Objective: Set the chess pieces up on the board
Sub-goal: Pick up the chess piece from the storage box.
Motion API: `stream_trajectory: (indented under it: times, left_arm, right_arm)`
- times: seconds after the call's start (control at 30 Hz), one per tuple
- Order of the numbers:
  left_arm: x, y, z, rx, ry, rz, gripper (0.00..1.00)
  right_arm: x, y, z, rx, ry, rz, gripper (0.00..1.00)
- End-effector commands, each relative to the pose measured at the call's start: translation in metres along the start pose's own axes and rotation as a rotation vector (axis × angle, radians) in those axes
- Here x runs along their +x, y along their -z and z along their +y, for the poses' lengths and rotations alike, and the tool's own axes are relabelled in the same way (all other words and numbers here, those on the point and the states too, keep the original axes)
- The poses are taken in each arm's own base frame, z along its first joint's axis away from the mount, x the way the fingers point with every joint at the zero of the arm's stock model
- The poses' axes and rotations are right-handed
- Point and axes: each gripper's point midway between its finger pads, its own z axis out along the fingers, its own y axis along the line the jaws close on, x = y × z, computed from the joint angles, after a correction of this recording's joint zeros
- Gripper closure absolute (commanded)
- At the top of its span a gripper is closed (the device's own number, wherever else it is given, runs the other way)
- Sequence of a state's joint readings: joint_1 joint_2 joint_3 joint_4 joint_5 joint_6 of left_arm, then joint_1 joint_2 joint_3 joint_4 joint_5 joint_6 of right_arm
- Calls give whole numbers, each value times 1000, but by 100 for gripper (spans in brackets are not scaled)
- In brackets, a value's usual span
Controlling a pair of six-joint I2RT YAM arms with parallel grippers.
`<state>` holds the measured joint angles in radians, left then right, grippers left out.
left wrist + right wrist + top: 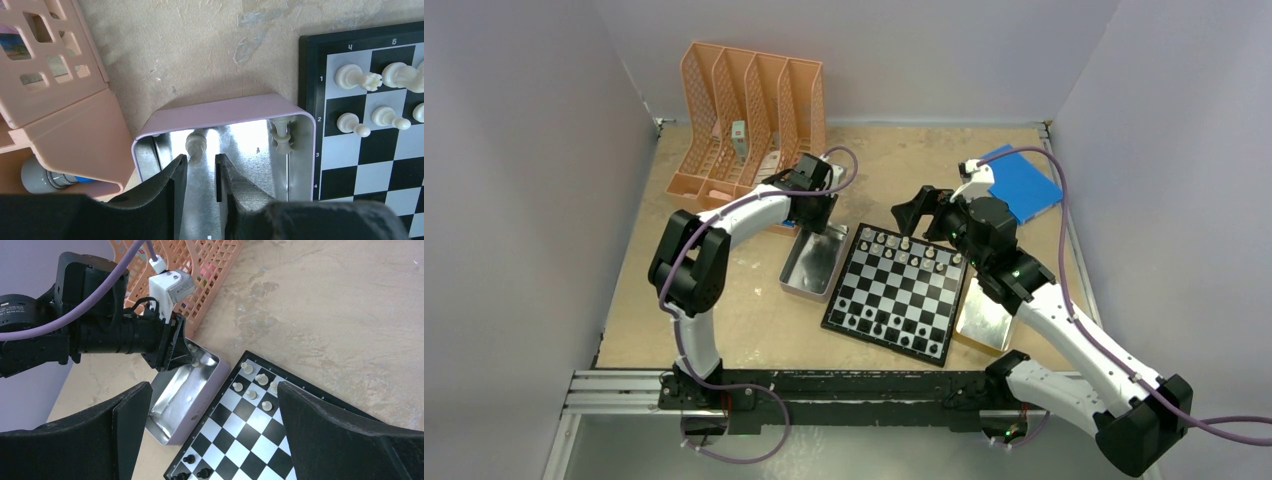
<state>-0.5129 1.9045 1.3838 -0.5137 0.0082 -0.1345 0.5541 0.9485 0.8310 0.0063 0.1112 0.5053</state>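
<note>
The checkered board (894,292) lies mid-table, with white pieces (907,246) on its far rows and black pieces (886,325) on its near rows. My left gripper (201,169) is open inside a shiny tin (220,111), its jaws on either side of a white piece (196,143) that lies at the tin's far end. Another white piece (281,136) rests against the tin's right wall. My right gripper (210,410) is wide open and empty above the board's far side (250,410). It shows in the top view (916,215) too.
A peach file rack (749,110) stands at the back left, close to my left arm. A second metal tin (986,320) lies right of the board. A blue pad (1022,182) lies at the back right. Walls enclose the table.
</note>
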Motion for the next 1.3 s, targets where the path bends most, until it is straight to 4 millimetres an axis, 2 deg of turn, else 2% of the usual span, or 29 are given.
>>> stream_trajectory:
  times: [0.0, 0.13, 0.47, 0.73, 0.87, 1.0, 1.27]
  left_arm:
    - [-9, 1, -6, 41, -21, -23, 75]
    - [-5, -2, -8, 53, -21, -6, 81]
    - [1, -6, -3, 34, -42, 19, 80]
    - [-11, 1, -2, 16, -24, -29, 72]
    - [-7, -8, -2, 20, -22, -5, 66]
    - [0, -14, -2, 23, -22, 14, 65]
    - [-12, 1, -5, 34, -18, -26, 86]
  right_arm:
    - [-16, 3, 9, -38, 6, -55, 2]
    - [-16, 4, 8, -35, 6, -52, 2]
    - [-16, 4, 8, -37, 2, -56, 2]
    - [-14, 4, 7, -35, 5, -55, 2]
    - [-14, 4, 6, -32, 6, -56, 2]
    - [-14, 5, 6, -31, 6, -57, 2]
    - [-13, 4, 6, -35, 5, -53, 2]
